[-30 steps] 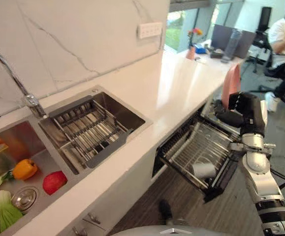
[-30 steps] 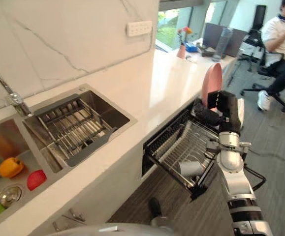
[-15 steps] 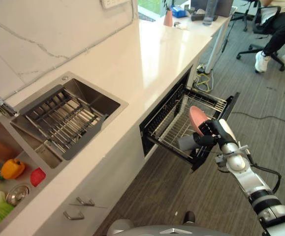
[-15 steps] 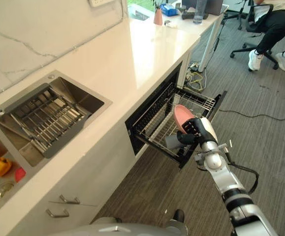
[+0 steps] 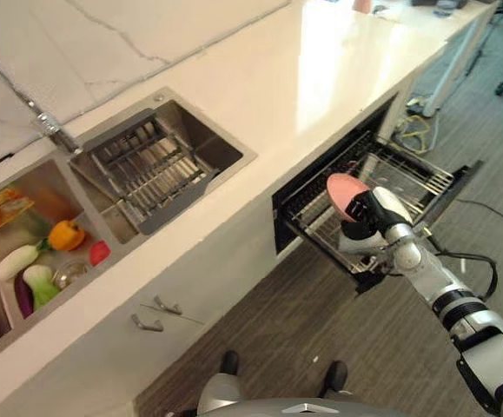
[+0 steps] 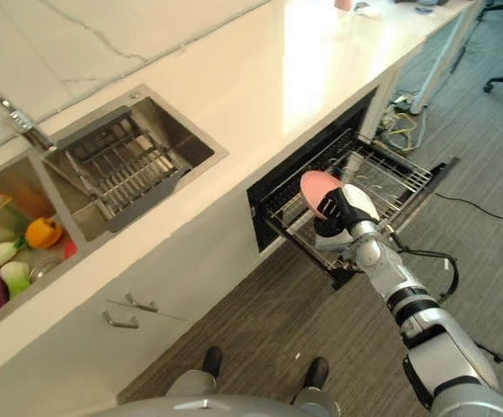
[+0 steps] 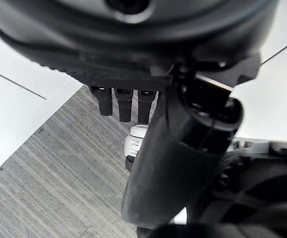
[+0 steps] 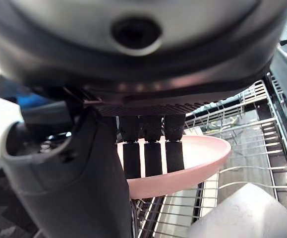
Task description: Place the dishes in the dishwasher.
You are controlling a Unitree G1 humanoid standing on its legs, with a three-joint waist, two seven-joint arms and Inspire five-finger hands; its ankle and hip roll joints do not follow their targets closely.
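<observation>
My right hand [image 5: 371,215] is shut on a pink plate [image 5: 345,192], fingers [image 8: 153,151] curled over its rim [image 8: 205,154]. It holds the plate tilted, on edge, just above the front part of the pulled-out dishwasher rack [image 5: 412,176]. A pale cup [image 8: 242,210] lies in the wire rack [image 8: 255,96] right under the hand, also visible as the cup [image 6: 328,231] below the plate. My left hand [image 7: 121,101] hangs over the grey floor with straight, relaxed fingers, holding nothing.
The white counter [image 5: 303,82] runs above the open dishwasher. A sink basin with a metal drying rack [image 5: 151,165] sits left, next to a faucet [image 5: 47,130] and a basin of vegetables [image 5: 56,239]. Cabinet handles [image 5: 151,321] lie below.
The whole view has shifted with the camera. My right hand has brought the pink plate down from counter height to just over the rack's front, above the cup.
</observation>
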